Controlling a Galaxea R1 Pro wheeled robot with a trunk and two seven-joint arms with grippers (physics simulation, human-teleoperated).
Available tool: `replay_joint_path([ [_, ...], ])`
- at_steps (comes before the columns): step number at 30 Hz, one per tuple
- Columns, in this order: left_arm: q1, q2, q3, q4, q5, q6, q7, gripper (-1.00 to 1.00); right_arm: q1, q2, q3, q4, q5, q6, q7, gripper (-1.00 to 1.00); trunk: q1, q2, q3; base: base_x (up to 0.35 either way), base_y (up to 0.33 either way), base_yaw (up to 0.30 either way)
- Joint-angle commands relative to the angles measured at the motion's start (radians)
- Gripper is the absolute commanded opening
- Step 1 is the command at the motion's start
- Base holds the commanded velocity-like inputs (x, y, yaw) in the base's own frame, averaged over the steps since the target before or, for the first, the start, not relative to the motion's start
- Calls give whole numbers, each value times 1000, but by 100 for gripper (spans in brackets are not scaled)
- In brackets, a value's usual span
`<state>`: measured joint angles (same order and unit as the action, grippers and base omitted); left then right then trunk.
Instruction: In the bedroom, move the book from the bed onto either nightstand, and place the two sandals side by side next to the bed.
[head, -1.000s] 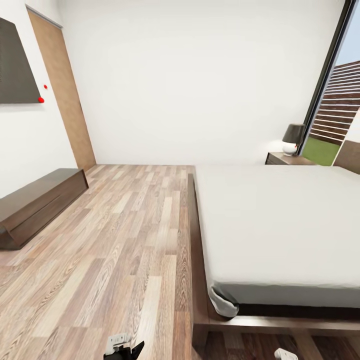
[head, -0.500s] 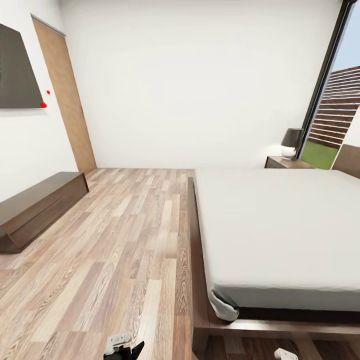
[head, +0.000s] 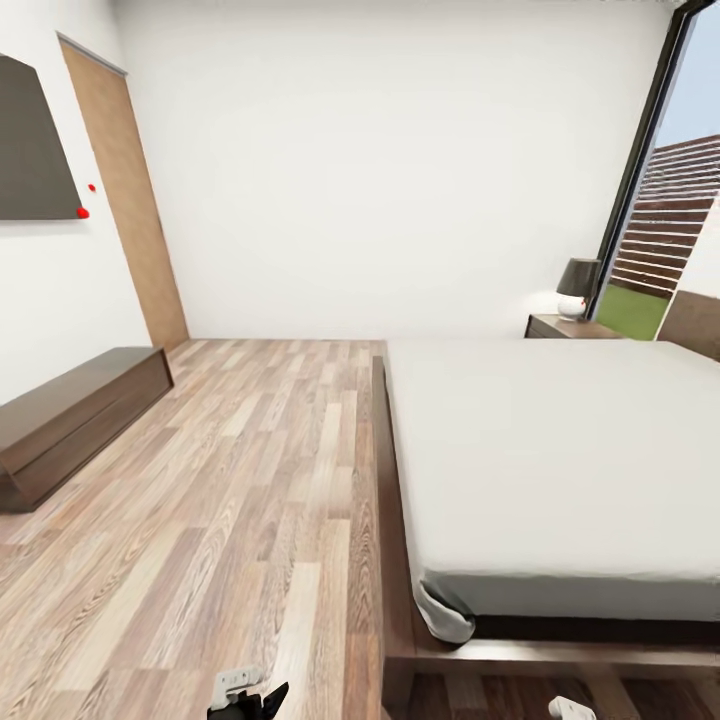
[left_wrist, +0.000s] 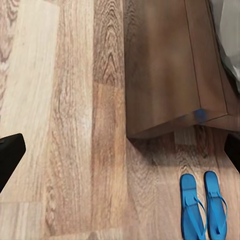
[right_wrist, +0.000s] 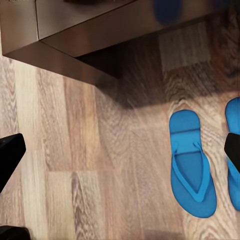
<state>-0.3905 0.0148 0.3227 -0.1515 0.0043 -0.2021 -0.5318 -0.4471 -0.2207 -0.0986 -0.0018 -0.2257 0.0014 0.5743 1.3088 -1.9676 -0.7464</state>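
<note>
The two sandals, bright blue, lie side by side on the wood floor just off a corner of the bed frame (left_wrist: 167, 75): one sandal (left_wrist: 192, 207) and its twin (left_wrist: 216, 204). The right wrist view has the nearer sandal (right_wrist: 190, 162) in full and the other sandal (right_wrist: 233, 117) cut by the edge. My left gripper (left_wrist: 120, 155) is open above bare floor. My right gripper (right_wrist: 122, 152) is open too, one dark fingertip (right_wrist: 234, 150) over the second sandal. The bed (head: 560, 450) has a plain pale mattress. The nightstand (head: 565, 326) stands at its far side. The book is out of view.
A low dark cabinet (head: 70, 420) runs along the left wall under a dark panel (head: 35, 150). A brown door (head: 125, 200) is in the far left corner. A lamp (head: 577, 287) sits on the nightstand beside the tall window (head: 670, 220). Wood floor (head: 250, 480) stretches between cabinet and bed.
The head view has shifted slightly, so the whole room sits a little differently in the picture. Both gripper tips stay at the same spots along its lower edge.
</note>
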Motion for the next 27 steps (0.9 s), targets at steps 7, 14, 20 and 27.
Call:
replay_joint_path([
  [7, -1, 0, 2, 1, 0, -3, -4, 100, -1, 0, -8, 1, 2, 0, 4, 100, 0, 0, -1, 0, 0, -201],
  [14, -1, -1, 3, 1, 0, -3, -4, 100, -1, 0, -8, 1, 5, 0, 4, 100, 0, 0, -1, 0, 0, -268],
  [20, -1, -3, 2, 1, 0, -3, -4, 100, -1, 0, -8, 2, 5, 0, 4, 100, -4, 7, 2, 0, 0, -279],
  [27, -1, -4, 2, 1, 0, -2, -4, 100, -1, 0, -8, 1, 5, 1, 4, 100, -31, 56, 24, 0, 0, -280],
])
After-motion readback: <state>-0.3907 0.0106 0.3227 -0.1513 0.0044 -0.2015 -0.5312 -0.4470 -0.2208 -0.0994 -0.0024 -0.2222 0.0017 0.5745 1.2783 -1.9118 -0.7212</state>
